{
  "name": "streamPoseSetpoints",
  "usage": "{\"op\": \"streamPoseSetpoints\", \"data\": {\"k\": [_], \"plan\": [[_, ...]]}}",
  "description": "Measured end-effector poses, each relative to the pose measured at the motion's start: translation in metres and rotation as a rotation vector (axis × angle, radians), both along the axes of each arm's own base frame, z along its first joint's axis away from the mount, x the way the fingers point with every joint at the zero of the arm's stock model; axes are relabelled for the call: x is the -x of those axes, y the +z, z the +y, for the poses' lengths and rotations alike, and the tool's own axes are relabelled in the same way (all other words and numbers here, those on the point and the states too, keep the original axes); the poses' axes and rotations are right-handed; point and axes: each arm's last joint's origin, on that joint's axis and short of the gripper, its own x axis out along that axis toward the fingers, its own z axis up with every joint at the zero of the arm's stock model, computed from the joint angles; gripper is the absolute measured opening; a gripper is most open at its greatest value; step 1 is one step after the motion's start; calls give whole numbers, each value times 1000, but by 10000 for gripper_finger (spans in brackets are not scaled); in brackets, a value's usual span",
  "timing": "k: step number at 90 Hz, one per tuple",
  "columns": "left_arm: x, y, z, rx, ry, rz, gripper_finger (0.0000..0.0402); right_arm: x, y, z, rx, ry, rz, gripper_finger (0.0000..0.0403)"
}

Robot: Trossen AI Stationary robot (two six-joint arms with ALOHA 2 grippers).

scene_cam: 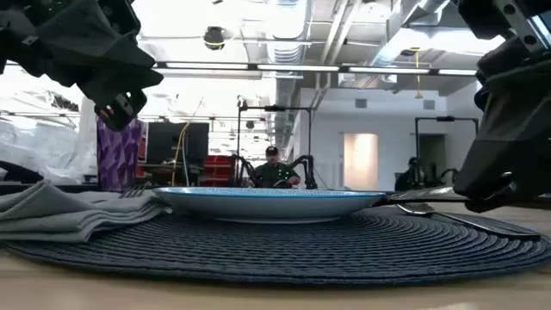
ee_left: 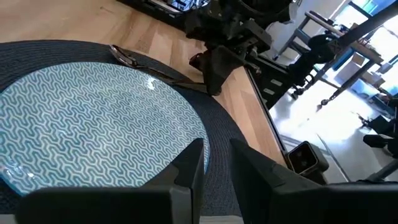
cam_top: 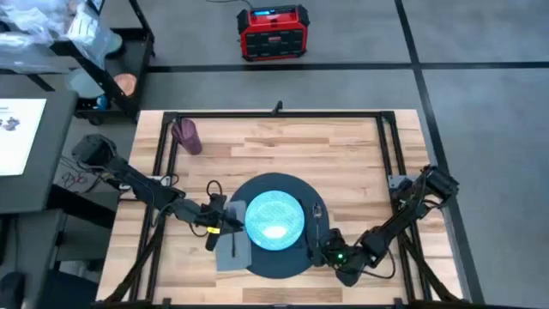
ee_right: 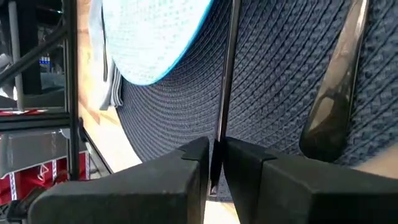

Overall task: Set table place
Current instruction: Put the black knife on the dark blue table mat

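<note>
Here, the right gripper (ee_right: 214,163), at the high view's lower right, pinches a thin utensil handle (ee_right: 227,74) lying lengthwise across the mat (ee_right: 273,81) beside the plate (ee_right: 152,37).

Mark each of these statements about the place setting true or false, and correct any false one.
1. The light blue plate sits on the round dark mat. True.
2. The grey napkin lies on the right arm's side of the plate. False: it lies on the left arm's side, partly on the mat.
3. The right gripper is shut on a thin utensil handle over the mat. True.
4. The purple cup stands on the mat. False: it stands on the bare table, near the far left corner.
5. A spoon lies on the mat beside the plate. True.
</note>
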Motion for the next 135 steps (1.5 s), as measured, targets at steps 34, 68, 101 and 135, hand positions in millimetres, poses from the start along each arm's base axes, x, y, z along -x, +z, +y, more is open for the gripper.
{"op": "streamPoseSetpoints", "data": {"k": [34, 68, 101, 135], "plan": [[1, 0, -1, 0, -7, 0, 56, -4, -1, -5, -18, 18, 36, 76], [1, 0, -1, -7, -8, -1, 56, -1, 7, -6, -49, 89, 93, 77], [1, 0, -1, -8, -8, 0, 56, 9, 39, -18, 1, 112, 109, 77], [1, -1, -1, -18, -10, 4, 56, 30, 46, -20, 120, 238, 232, 62]]}}
